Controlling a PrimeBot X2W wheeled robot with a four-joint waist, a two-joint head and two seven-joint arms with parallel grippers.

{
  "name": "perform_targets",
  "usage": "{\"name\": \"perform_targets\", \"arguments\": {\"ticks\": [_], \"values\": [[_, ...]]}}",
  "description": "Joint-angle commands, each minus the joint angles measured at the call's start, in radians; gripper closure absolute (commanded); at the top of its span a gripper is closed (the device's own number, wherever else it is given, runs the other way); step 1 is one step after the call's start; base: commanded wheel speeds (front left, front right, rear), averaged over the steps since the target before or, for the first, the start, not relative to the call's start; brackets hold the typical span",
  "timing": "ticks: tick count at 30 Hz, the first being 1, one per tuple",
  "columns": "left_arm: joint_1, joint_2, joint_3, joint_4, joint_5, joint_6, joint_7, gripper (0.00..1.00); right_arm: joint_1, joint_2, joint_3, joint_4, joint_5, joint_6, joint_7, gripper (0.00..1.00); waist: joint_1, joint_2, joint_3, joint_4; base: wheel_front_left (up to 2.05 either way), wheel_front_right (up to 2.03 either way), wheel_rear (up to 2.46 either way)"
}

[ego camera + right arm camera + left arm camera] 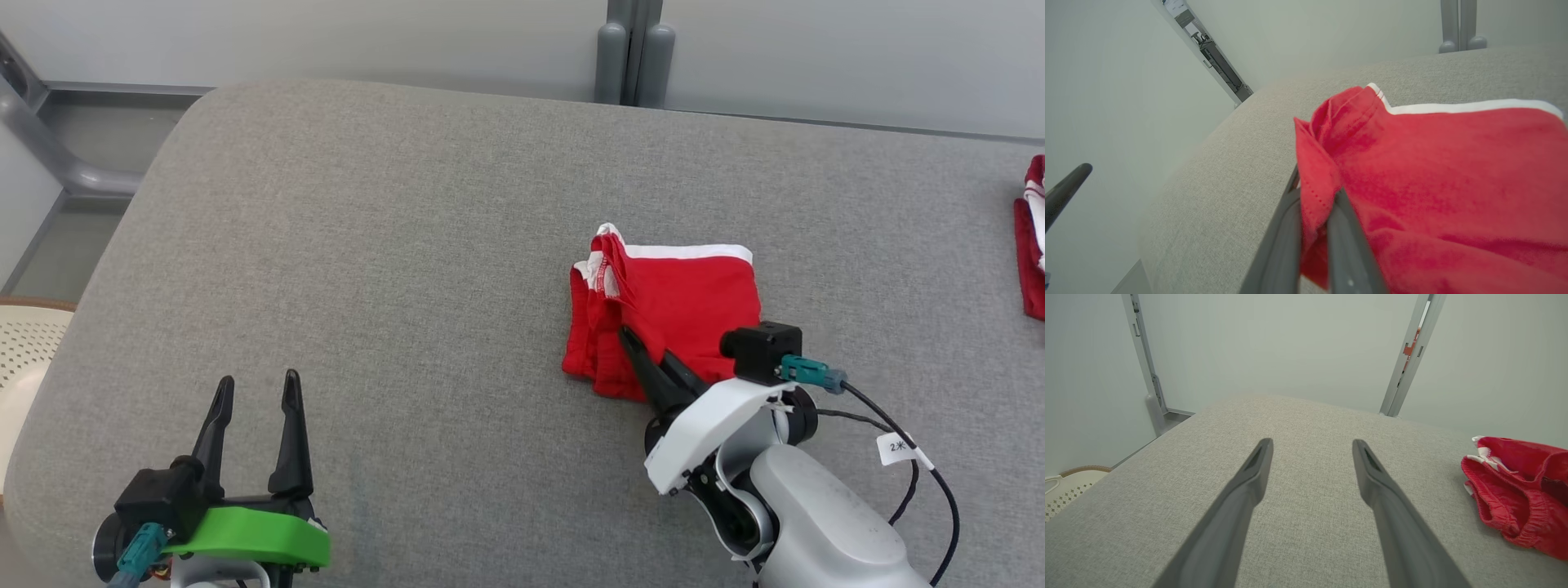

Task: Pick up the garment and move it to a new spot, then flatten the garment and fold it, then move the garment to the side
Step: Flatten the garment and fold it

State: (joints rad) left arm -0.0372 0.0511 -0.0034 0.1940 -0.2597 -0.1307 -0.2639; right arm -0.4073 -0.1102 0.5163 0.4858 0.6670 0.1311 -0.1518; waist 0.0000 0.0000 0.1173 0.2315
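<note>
On the head view, red garment (pixel 669 314) lies folded on grey bench (pixel 367 245), right of centre, with right tool (pixel 627 333) at its near edge. Left wrist view: left tool (pixel 1312 443) wide, empty. Right wrist view: right tool pinches a fold, probably several layers. Step looks like tidying the fold in place; next the right tool lets go.

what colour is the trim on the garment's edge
White trim on the red garment; it shows best in the right wrist view.
</note>
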Motion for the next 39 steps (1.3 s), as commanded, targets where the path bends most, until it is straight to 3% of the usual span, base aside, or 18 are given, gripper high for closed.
{"name": "perform_targets", "arguments": {"ticks": [1,2,3,4,9,17,18,19,20,25,39], "values": [[-0.013,0.000,0.000,0.001,-0.008,0.000,0.000,0.00,0.010,0.003,0.002,0.013,0.003,-0.001,-0.013,1.00,0.0000,0.0000,0.003,0.006,0.00,0.00,0.00],[-0.015,0.000,-0.001,0.002,-0.010,0.000,0.000,0.00,0.010,0.006,0.006,0.023,0.005,-0.001,-0.022,0.69,0.0000,0.0000,0.004,0.007,0.00,0.00,0.00],[-0.015,0.000,-0.002,0.003,-0.011,0.000,0.000,0.00,0.009,0.008,0.013,0.026,0.006,-0.001,-0.029,0.16,0.0000,0.0000,0.004,0.008,0.00,0.00,0.00],[-0.015,0.000,-0.002,0.004,-0.013,0.000,0.000,0.00,0.007,0.009,0.019,0.032,0.009,-0.001,-0.039,0.00,0.0000,0.0000,0.004,0.007,0.00,0.00,0.00],[-0.008,0.000,0.004,0.002,-0.009,0.000,0.000,0.00,0.002,-0.025,-0.004,0.016,0.002,-0.001,-0.089,0.00,0.0000,0.0000,-0.002,0.000,0.00,0.00,0.00],[0.004,0.000,0.015,-0.013,0.009,0.000,0.000,0.00,0.044,-0.095,-0.190,-0.038,-0.070,-0.001,-0.113,0.00,0.0000,0.0000,0.001,-0.011,0.00,0.00,0.00],[0.002,0.000,0.014,-0.015,0.012,0.000,0.000,0.00,0.054,-0.092,-0.226,-0.040,-0.084,-0.001,-0.113,0.33,0.0000,0.0000,0.004,-0.011,0.00,0.00,0.00],[-0.001,0.000,0.012,-0.015,0.014,0.000,0.000,0.00,0.063,-0.091,-0.250,-0.035,-0.096,-0.001,-0.113,0.59,0.0000,0.0000,0.006,-0.010,0.00,0.00,0.00],[-0.005,0.000,0.009,-0.016,0.014,0.000,0.000,0.00,0.068,-0.087,-0.279,-0.029,-0.104,-0.001,-0.113,1.00,0.0000,0.0000,0.009,-0.008,0.00,0.00,0.00],[-0.022,0.000,-0.004,-0.015,0.016,0.000,0.000,0.00,0.059,-0.067,-0.321,0.015,-0.168,-0.001,-0.114,1.00,0.0000,0.0000,0.023,0.003,0.00,0.00,0.00],[-0.039,0.000,-0.031,0.003,0.005,0.001,0.000,0.00,-0.054,0.045,-0.281,0.243,-0.291,-0.001,-0.113,1.00,0.0000,0.0000,0.040,0.054,0.00,0.00,0.00]]}}
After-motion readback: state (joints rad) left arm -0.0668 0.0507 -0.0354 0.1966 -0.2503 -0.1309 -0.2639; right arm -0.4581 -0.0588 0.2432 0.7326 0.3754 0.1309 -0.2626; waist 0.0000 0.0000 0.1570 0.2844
